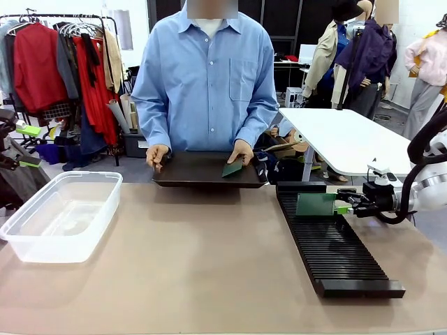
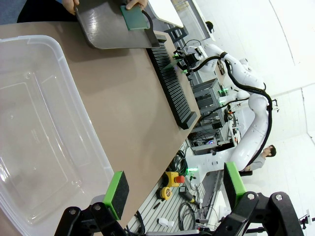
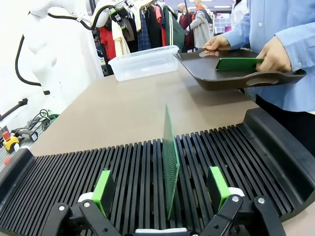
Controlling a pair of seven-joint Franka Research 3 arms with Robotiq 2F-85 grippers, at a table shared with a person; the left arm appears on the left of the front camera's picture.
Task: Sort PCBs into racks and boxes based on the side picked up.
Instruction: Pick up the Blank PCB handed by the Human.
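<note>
The right gripper [image 3: 161, 189], jaws wide astride the PCB [image 3: 170, 157] standing upright near the rack's [image 3: 74, 167] far end, should back straight out without brushing it.

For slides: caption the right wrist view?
Open right end effector flanks a PCB standing upright in the rack.

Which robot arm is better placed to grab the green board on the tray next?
Probably the right. The right fingers, open, sit at the rack, nearer the board on the tray. The left fingers hang by the box, farther away.
</note>
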